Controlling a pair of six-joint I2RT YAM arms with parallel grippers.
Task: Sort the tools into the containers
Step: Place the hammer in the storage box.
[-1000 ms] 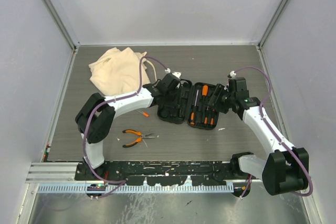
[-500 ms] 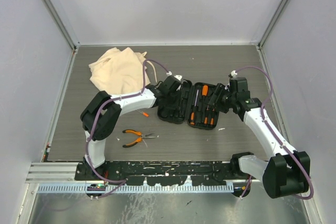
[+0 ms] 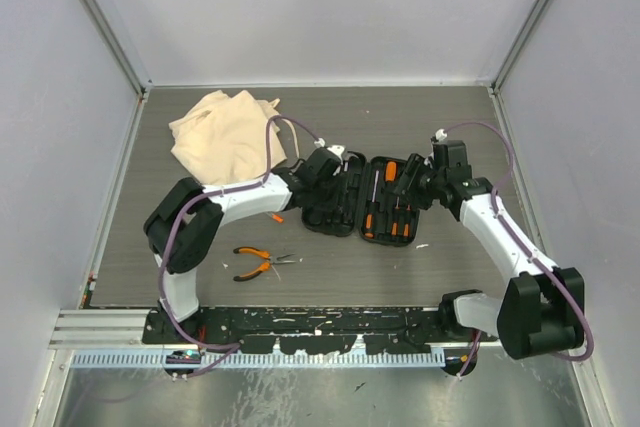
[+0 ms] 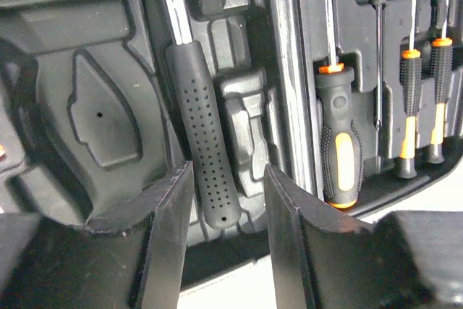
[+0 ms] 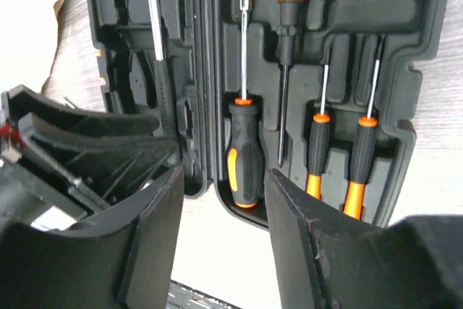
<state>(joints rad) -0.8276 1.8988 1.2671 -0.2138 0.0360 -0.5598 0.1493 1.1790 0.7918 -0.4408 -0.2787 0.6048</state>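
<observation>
Both end effectors [image 4: 226, 179] [image 5: 222, 182] half-open, empty, over case [image 3: 330, 213].

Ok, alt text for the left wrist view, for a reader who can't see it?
The left claw hangs open over an open black tool case, its fingers framing the black dotted handle of the hammer, which lies in its slot. To the right, orange-and-black screwdrivers sit in the other half.
</observation>
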